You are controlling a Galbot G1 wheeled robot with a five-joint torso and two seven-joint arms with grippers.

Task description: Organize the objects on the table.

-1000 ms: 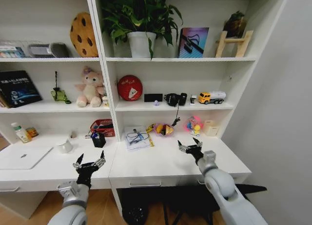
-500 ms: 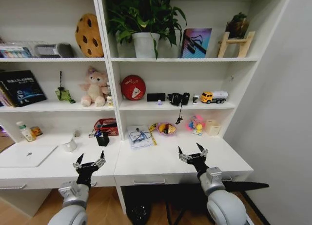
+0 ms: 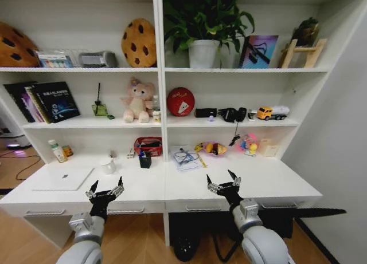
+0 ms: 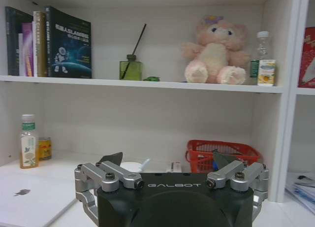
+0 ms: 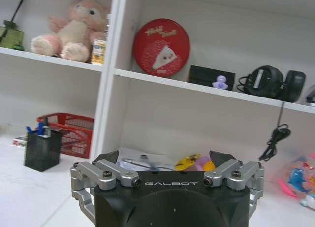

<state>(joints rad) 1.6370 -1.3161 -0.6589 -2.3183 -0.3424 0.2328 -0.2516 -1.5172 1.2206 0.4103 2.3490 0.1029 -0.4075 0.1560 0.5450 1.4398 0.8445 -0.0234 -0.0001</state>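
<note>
The laptop [image 3: 63,178] lies flat on the table [image 3: 189,186], up and left of my left gripper [image 3: 105,190] (spread, empty). My right gripper [image 3: 224,183], spread too, is farther.

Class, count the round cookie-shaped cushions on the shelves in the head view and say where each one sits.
2. One cookie cushion stands on the top shelf just left of the middle upright; the other cookie cushion is at the far left of that shelf, partly cut off by the picture's edge.
</note>
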